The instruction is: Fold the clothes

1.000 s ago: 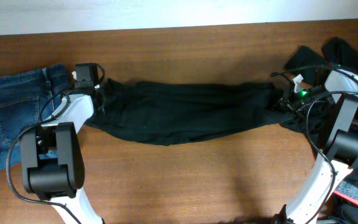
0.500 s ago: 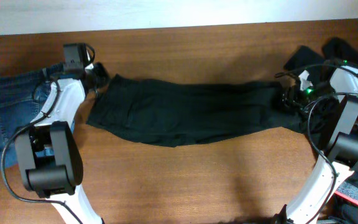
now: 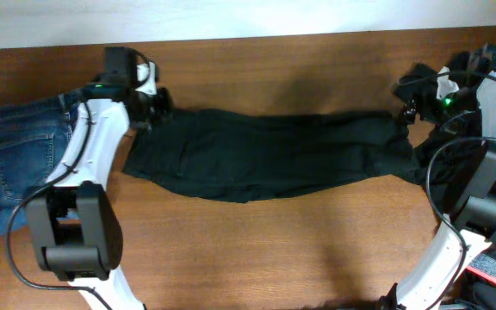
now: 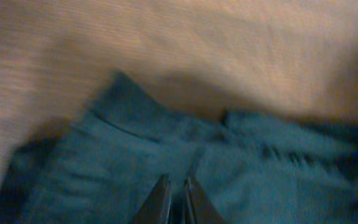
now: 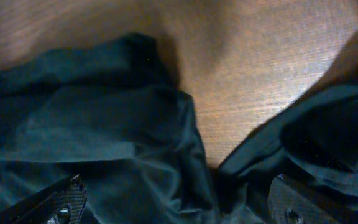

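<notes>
Nearest the camera, bare boards of the brown wooden table (image 3: 274, 258) run between the two arm bases. Beyond them a long pair of soft black trousers (image 3: 265, 159) lies stretched crosswise over the middle of the table, sagging slightly toward the front edge. At the garment's left end the left gripper (image 3: 156, 103) hovers above the cloth. The blurred left wrist view shows its fingers (image 4: 160, 199) pressed almost together with the tips above the fabric; whether a fold is caught between them cannot be told. At the opposite end the right gripper (image 3: 406, 102) hangs over the rumpled hem with its dark fingers (image 5: 61, 199) spread wide apart and nothing between them, the fabric lying loose below. A folded pair of blue denim jeans (image 3: 24, 155) rests at the table's left side, just beside the left arm. A heap of dark garments (image 3: 468, 69) sits at the far right corner behind the right arm.
</notes>
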Controlling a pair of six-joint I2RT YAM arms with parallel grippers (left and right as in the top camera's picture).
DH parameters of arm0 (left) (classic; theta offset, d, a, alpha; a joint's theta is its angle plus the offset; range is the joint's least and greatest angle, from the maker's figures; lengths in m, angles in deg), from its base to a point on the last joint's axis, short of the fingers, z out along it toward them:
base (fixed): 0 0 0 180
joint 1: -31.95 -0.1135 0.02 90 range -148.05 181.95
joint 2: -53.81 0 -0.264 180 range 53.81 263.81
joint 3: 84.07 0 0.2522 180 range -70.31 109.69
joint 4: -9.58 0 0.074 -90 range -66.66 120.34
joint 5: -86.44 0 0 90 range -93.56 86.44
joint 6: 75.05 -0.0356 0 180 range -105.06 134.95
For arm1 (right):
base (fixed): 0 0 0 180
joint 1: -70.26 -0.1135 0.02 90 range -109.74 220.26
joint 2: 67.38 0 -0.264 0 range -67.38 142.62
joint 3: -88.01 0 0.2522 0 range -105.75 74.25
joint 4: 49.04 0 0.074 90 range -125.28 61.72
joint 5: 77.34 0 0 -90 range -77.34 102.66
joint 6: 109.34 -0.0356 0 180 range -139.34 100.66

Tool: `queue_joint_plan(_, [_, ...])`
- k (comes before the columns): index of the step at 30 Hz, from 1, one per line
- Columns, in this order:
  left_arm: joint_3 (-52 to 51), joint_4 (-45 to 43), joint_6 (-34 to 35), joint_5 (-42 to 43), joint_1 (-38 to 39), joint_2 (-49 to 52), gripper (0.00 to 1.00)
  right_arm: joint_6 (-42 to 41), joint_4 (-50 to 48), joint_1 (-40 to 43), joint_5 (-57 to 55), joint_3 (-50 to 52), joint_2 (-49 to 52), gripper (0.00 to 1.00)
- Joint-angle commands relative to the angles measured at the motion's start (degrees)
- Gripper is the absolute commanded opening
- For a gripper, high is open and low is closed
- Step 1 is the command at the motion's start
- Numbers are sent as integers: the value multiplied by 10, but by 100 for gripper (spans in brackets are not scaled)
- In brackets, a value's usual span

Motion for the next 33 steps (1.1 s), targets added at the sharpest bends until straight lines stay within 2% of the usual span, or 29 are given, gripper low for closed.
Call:
queue_joint_plan(1, [9,21,-58,16,25,-15,9,16,12,-24,-5,-26,-30,99])
queue_joint_plan(6, [7,69,-64,-43,48,-14,6,132,48,-88,7,-29,-44,99])
queue_joint_plan(8, [5,74,-64,-54,49,-11,6,137,49,-116,10,-28,-39,99])
queue_joint_plan(9, [2,76,-64,-53,49,-7,6,156,49,-143,28,-23,-36,93])
queue_joint_plan(11, [-4,76,-64,-53,49,-1,6,203,54,-175,42,-19,-35,69])
queue_joint_plan(12, [-7,76,-64,-53,49,2,6,216,54,-189,38,-16,-35,48])
queue_joint_plan(13, [-12,76,-61,-53,49,4,6,225,52,-205,32,-11,-35,38])
queue_joint_plan(14, [-17,76,-61,-53,49,6,6,232,51,-220,24,-6,-35,36])
queue_joint_plan(18, [-40,76,-59,-53,49,10,6,261,42,-272,7,19,-35,35])
queue_joint_plan(24, [-89,78,-59,-53,49,11,6,261,-20,-337,7,74,-29,35])
queue_joint_plan(33, [-132,73,-59,-53,49,11,6,254,-194,-373,-9,159,-28,38])
